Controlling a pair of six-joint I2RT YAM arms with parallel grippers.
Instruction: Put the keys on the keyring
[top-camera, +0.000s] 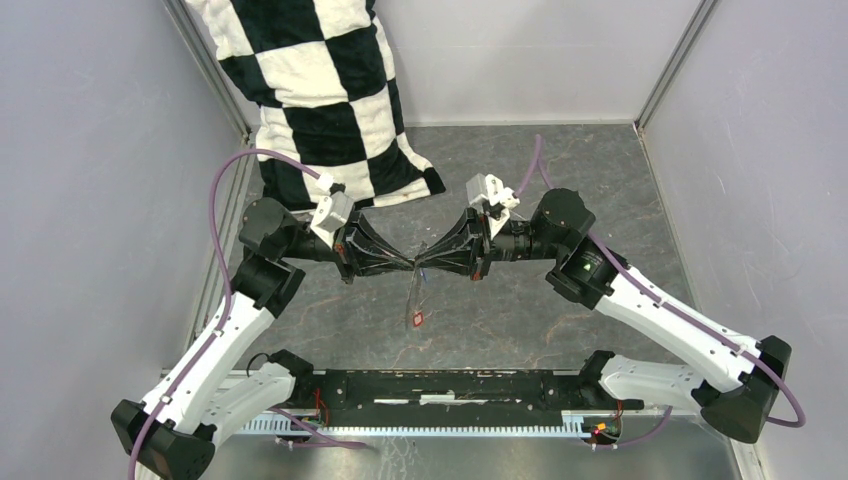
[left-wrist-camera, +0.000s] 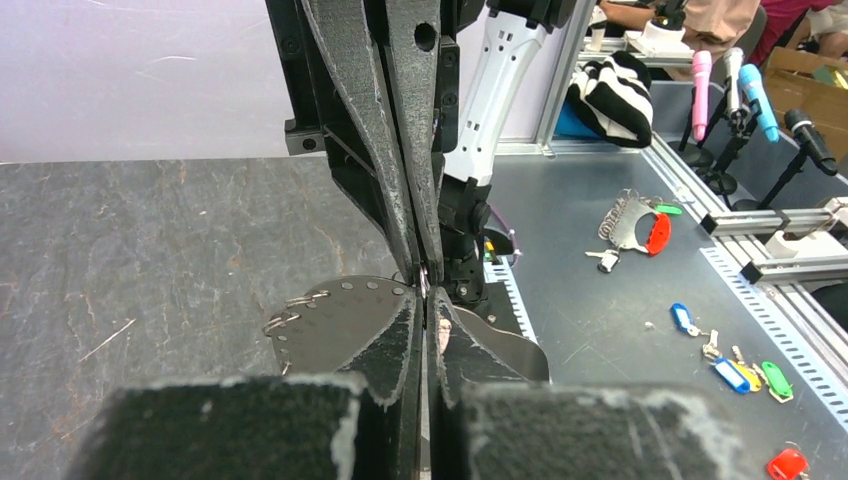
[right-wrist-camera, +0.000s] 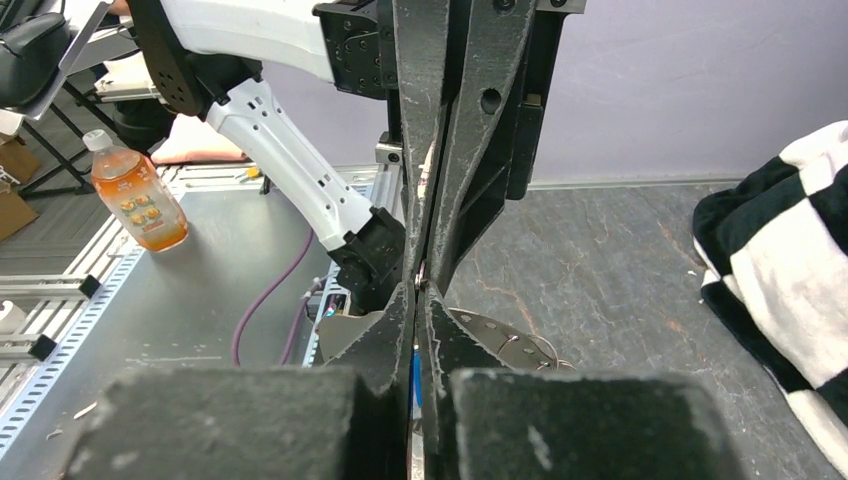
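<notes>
Grey metal on dark stone: top view, with the two black claws meeting tip to tip at the centre of the mottled dark grey surface (top-camera: 560, 190). The left claw (top-camera: 408, 266) enters from 9 o'clock and the right claw (top-camera: 430, 265) from 3 o'clock. Both are pressed together. The thin grey metal keyring (top-camera: 412, 292) hangs from their meeting point toward 6 o'clock, apparently pinched by the left claw. The red-headed key (top-camera: 417, 319) sits at its lower end, though it is unclear whether it is threaded on or only lying beneath. In the right wrist view, a sliver of the blue-headed key (right-wrist-camera: 414, 375) shows between the right claw's fingers, so that claw appears clamped on it. A black-and-white checkered cloth (top-camera: 320, 90) lies at 11 o'clock, well apart.

Hazards, as judged:
- The tips crowd one another and hide the ring's gap, so a slight misalignment could push the key's hole past the wire.
- The grip on so thin a hoop is narrow, so a sideways push could twist or free it.
- A release before threading would drop the blue key onto the surface.
</notes>
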